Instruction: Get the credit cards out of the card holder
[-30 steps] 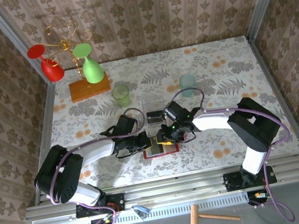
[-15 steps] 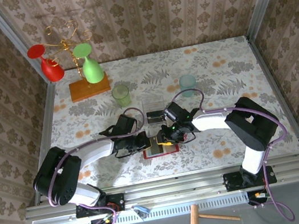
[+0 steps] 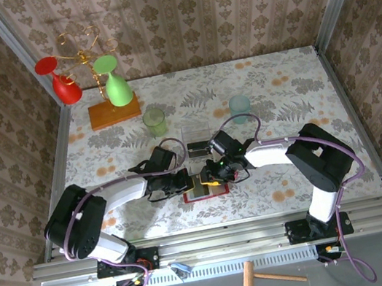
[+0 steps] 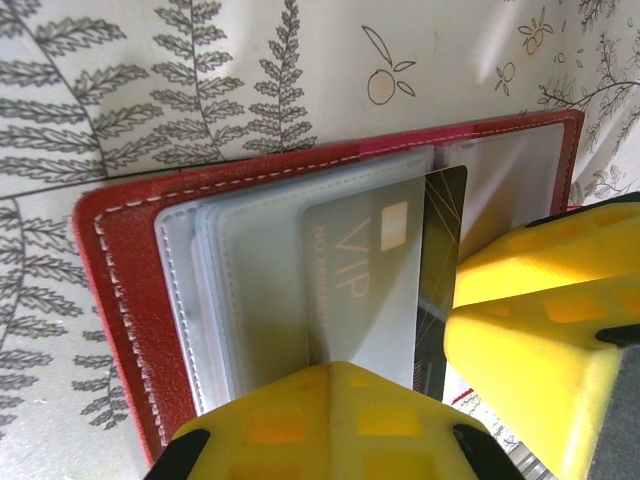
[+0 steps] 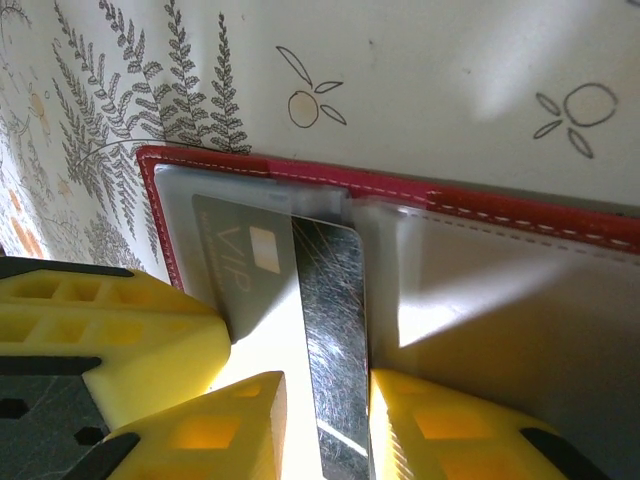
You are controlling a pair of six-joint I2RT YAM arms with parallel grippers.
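- The card holder (image 4: 120, 300) lies open and flat on the surface (image 4: 200, 60), right between the 2 arms, with its clear pockets (image 4: 250, 280) facing up. That's a handy pose for sliding cards out sideways.
- 1 black card with gold lines sits partway out of its pocket. The grey VIP card beside it is under the plastic and the black card is bare, on the side toward the fold.
- The right claw (image 5: 328, 390) is partly open and closing, its 2 fingers on either side of that bare card. I'd guess this will be the pulling grip.
- The left claw (image 4: 330, 415) presses its yellow tip down on the pocket stack just beside the card, with its fingers shut. It looks like an anchor, so the holder doesn't drag along with the card.
- My read is that it's early days: this card isn't out yet, and there are more pocket leaves stacked underneath. I can't see what's in them.
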